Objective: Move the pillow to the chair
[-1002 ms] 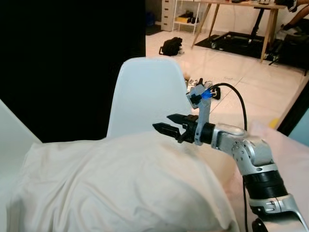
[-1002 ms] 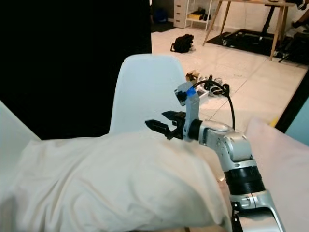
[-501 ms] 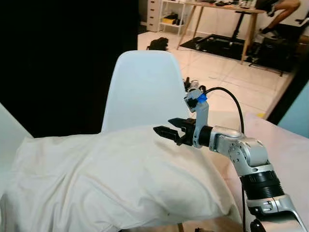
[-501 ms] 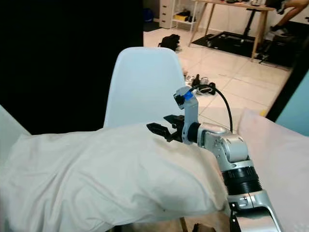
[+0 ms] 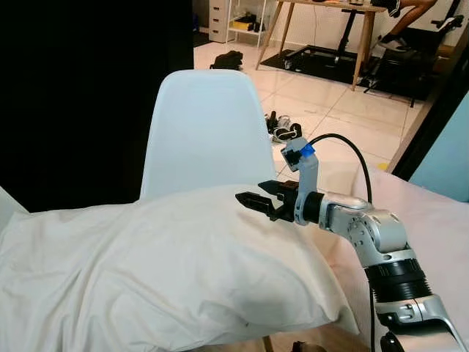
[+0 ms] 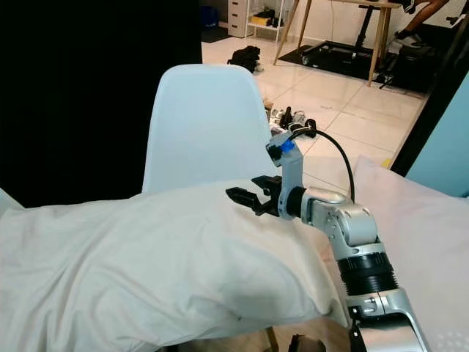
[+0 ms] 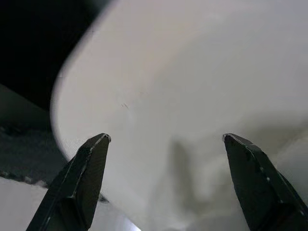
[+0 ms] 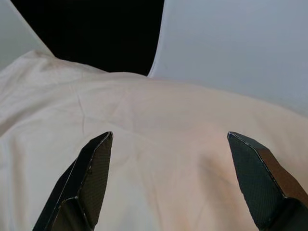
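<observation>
Pillow [image 5: 161, 271] resting against the white chair [image 5: 201, 136]
Right gripper [image 5: 253, 196] hovers at the pillow's 1 o'clock edge, fingers spread (grasping nothing); left gripper [image 7: 166, 144] likewise released.

A pale tiled floor [image 5: 330, 95] shines in bright light. At the far side stands a wooden-legged table [image 5: 322, 18] beside white drawers [image 5: 220, 15]. A black bag [image 5: 226, 60] lies on the tiles. Deep darkness [image 5: 73, 95] covers the left.

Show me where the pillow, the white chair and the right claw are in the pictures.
pillow [image 5: 168, 271], left eye view, middle of its top surface.
white chair [image 5: 201, 132], left eye view, middle of the backrest.
right claw [image 5: 253, 194], left eye view, midway between its fingertips.
</observation>
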### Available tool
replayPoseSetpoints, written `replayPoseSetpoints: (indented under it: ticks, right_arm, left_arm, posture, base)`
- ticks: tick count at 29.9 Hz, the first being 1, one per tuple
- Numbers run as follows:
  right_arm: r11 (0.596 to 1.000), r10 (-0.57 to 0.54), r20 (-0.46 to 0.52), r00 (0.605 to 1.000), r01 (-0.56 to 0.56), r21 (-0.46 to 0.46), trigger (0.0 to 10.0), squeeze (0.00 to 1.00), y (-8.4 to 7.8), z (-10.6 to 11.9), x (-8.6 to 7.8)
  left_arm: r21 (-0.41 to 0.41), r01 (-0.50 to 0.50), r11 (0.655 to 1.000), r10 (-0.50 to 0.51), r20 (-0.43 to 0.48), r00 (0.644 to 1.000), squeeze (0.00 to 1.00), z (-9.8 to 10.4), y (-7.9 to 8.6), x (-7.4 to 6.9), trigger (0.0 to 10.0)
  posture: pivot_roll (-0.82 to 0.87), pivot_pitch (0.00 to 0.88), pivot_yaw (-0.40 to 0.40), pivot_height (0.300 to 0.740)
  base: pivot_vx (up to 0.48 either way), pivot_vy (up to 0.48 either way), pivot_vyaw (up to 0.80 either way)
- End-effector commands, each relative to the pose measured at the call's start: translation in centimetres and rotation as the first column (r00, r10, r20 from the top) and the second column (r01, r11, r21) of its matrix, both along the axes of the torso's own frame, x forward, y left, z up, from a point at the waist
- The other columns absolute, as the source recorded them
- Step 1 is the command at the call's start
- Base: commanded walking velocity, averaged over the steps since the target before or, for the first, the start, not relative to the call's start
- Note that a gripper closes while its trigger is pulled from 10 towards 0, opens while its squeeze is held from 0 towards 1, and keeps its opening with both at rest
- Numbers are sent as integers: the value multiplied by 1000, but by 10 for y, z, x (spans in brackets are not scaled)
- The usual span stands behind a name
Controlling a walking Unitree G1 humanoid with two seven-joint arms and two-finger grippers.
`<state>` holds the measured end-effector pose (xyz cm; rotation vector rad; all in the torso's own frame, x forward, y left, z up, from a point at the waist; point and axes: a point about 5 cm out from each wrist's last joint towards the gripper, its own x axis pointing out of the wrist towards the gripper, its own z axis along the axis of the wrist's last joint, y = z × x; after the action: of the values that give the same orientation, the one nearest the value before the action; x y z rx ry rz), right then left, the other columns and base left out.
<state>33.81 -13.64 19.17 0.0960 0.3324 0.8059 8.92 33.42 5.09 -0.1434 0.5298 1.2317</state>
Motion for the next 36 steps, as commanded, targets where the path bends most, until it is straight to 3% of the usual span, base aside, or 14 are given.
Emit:
replayPoseSetpoints:
  ticks: [1,4,7,11,14,16,18,19,21,23,24,27,29,36]
  right_arm:
    - [1000,-14,14,1000,14,5,10000,0,-2,4,0]
    - [1000,-19,17,1000,19,8,10000,0,-2,5,0]
    - [1000,-28,26,999,28,0,10000,0,-3,8,1]
    - [999,-40,34,999,40,-12,10000,0,-6,9,1]
    - [999,-50,39,998,51,-19,10000,0,-9,11,2]
    - [998,-53,39,998,54,-11,10000,0,-10,12,3]
    - [999,-54,39,998,54,-9,10000,0,-10,13,3]
    - [998,-55,40,998,56,-10,10000,0,-11,13,3]
    - [998,-55,40,998,56,-10,10000,0,-11,13,3]
    - [998,-57,41,998,57,-11,10000,0,-11,13,3]
    - [998,-59,41,997,60,-13,10000,0,-11,14,4]
    - [998,-61,42,997,62,-15,10000,0,-11,14,4]
    - [997,-69,42,997,69,-16,10000,0,-11,15,4]
    - [997,-78,44,996,78,-17,10000,0,-12,16,5]
  left_arm:
    - [-88,44,995,-36,93,995,0,-13,-18,21,10000]
    - [-88,178,980,-161,168,973,0,-17,-17,50,10000]
    - [-167,287,943,-255,188,948,0,-37,-22,72,10000]
    - [-184,362,914,-323,214,922,0,-42,-27,87,10000]
    - [-188,436,880,-372,298,879,0,-38,-33,106,10000]
    - [-163,529,833,-433,403,806,0,-25,-40,126,10000]
    - [-153,549,822,-447,425,787,0,-22,-41,130,10000]
    - [-107,596,796,-492,459,740,0,-12,-44,141,10000]
    - [-107,596,796,-492,459,740,0,-12,-44,141,10000]
    - [-56,630,775,-531,483,696,0,-2,-46,151,10000]
    - [-1,659,752,-568,506,649,0,9,-46,162,10000]
    - [42,675,737,-594,518,616,0,18,-46,170,10000]
    - [106,708,699,-657,485,576,0,25,-49,182,10000]
    - [135,728,672,-701,434,566,0,22,-53,186,10000]
  posture:
    - [168,0,-45,441]
    - [164,0,-44,441]
    - [128,0,-37,441]
    - [123,0,-40,441]
    - [117,0,-43,441]
    - [114,0,-44,441]
    - [114,0,-44,441]
    - [113,0,-52,441]
    - [113,0,-52,441]
    - [110,0,-53,441]
    - [109,0,-56,441]
    - [109,0,-58,441]
    - [106,0,-58,441]
    - [97,0,-56,441]
  base:
    - [0,0,0]
    - [0,0,0]
    - [0,0,0]
    - [0,0,0]
    - [0,0,0]
    - [0,0,0]
    - [0,0,0]
    - [0,0,0]
    - [0,0,0]
    - [0,0,0]
    - [0,0,0]
    - [0,0,0]
    - [0,0,0]
    - [0,0,0]
